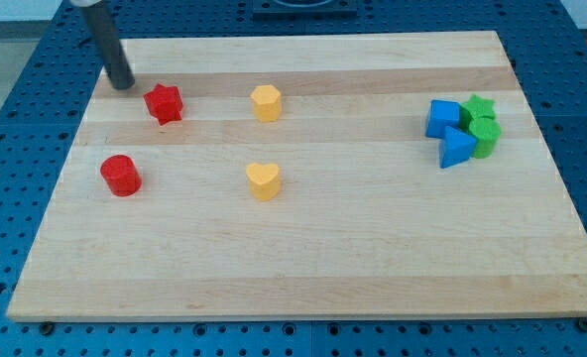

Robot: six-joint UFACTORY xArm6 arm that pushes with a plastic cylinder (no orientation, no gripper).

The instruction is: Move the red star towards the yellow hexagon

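You've got eight blocks on the wooden surface (303,258): two red, two yellow, two blue, two green. No jaws on this rig to report, just a dark rod. No labels or writing readable anywhere.

Going left to right: my tip (123,84) sits near the surface's top-left corner, just up-left of the red star (163,103), a small gap between them, not touching. The red cylinder (121,175) stands well below the star, toward the view's left.

The red star is solid bright red, lying flat, points visible, in the upper-left part of the surface. The yellow hexagon (266,102) sits to its right on roughly the same row, clearly apart. The yellow heart (264,180) is below the hexagon.

Far right is a tight cluster: blue cube (441,117), blue triangle (457,148) just below it, green star (479,105) at the top right, green cylinder (485,136) beneath that. They look pressed together; exact contact among them you cannot tell.
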